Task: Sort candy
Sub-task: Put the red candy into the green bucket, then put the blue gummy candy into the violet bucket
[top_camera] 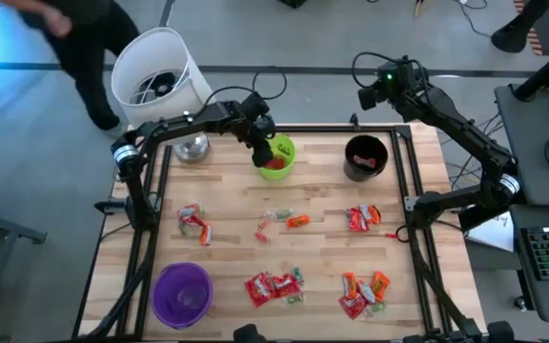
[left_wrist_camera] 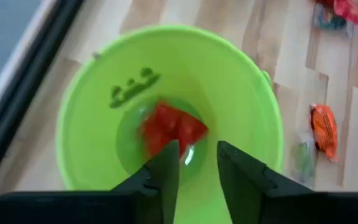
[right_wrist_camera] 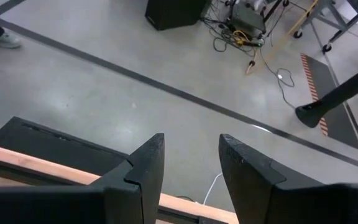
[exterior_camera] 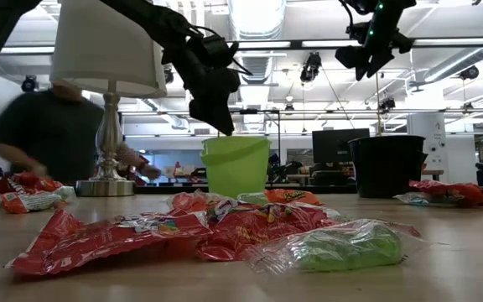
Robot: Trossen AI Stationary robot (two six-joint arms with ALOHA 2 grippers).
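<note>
A green cup [top_camera: 279, 155] stands at the far middle of the table with a red candy [left_wrist_camera: 169, 127] on its bottom. My left gripper [left_wrist_camera: 197, 163] hangs just above the cup's rim, pointing down into it, open, with nothing between its fingers; the low view shows it [exterior_camera: 216, 113] over the cup [exterior_camera: 236, 165]. My right gripper [right_wrist_camera: 191, 168] is raised over the table's far edge near the black cup [top_camera: 365, 157], open and empty, facing the floor beyond. Several small heaps of candy [top_camera: 273, 286] lie on the wood.
A purple cup [top_camera: 182, 292] stands at the near left. Candy heaps lie at the left [top_camera: 193, 222], middle [top_camera: 279, 221], right [top_camera: 363, 217] and near right [top_camera: 363, 293]. A lamp [top_camera: 160, 71] stands at the far left corner, with a person behind it.
</note>
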